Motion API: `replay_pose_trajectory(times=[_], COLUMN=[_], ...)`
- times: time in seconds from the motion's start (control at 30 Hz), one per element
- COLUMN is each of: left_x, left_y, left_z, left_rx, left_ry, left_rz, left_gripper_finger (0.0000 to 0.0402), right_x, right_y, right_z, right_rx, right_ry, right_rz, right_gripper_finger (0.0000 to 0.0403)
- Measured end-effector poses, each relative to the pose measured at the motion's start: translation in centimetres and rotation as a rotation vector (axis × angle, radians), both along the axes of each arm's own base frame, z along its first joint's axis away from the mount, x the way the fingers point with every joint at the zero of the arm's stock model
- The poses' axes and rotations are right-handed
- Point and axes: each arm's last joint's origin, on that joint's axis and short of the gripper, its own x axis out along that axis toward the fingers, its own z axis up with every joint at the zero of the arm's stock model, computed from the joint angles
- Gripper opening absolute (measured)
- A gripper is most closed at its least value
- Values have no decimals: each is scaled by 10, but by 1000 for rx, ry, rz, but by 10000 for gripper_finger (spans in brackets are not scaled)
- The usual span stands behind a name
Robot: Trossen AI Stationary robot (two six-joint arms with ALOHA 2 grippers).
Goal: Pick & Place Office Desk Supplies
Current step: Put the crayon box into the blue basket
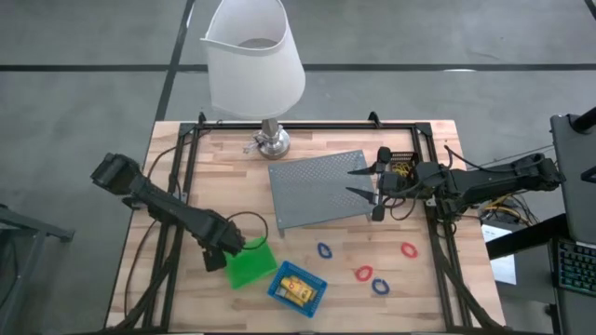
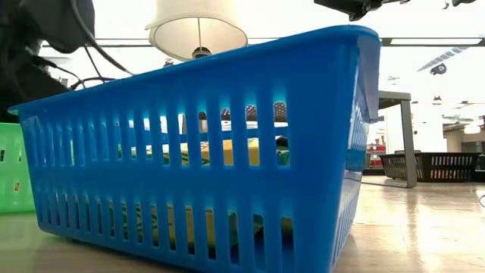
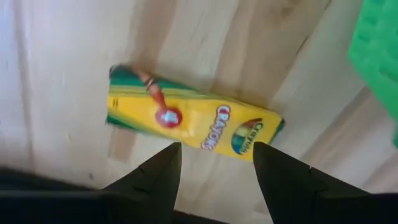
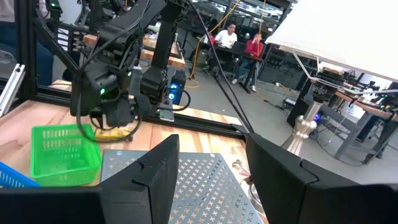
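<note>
A yellow and green crayon box (image 3: 193, 121) lies flat on the wooden table. My left gripper (image 3: 217, 165) hangs open just above it, pointing down, fingers clear of the box. In the high view that gripper (image 1: 216, 253) stands left of the green bin (image 1: 250, 263) and hides the box. A blue bin (image 1: 298, 288) near the front edge holds yellow items. Red and blue loops (image 1: 363, 273) lie on the table to its right. My right gripper (image 1: 354, 182) waits open and level over the right edge of the grey mesh tray (image 1: 317, 191).
The white-shaded lamp (image 1: 253, 56) stands at the table's far edge. A black bin (image 1: 400, 166) with yellow rubber bands sits behind my right gripper. In the low view the blue bin (image 2: 227, 152) fills the picture. Bare wood lies at the near left corner.
</note>
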Motion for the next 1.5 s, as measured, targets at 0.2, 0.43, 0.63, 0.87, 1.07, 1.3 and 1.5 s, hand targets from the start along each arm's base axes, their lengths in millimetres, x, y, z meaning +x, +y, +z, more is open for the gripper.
replay_pose_trajectory(times=[0.2,0.43,0.63,0.87,1.07,1.3,1.5], left_x=[-7,-13,-25,-33,-29,-28,-26], left_y=[4,10,15,16,15,15,15], left_z=[21,34,18,0,-2,-3,-4], left_rx=[58,144,215,206,175,171,167], left_ry=[-73,-168,-81,-1,-42,-77,-107], left_rz=[396,800,1043,1200,1199,1200,1204], left_gripper_finger=[204,204,204,204,204,204,214], right_x=[0,0,0,0,0,0,0], right_y=[0,0,0,0,0,0,0], right_z=[0,0,0,0,0,0,0], right_rx=[0,0,0,0,0,0,0], right_ry=[0,0,0,0,0,0,0], right_rz=[0,0,0,0,0,0,0], right_gripper_finger=[185,185,185,185,185,185,185])
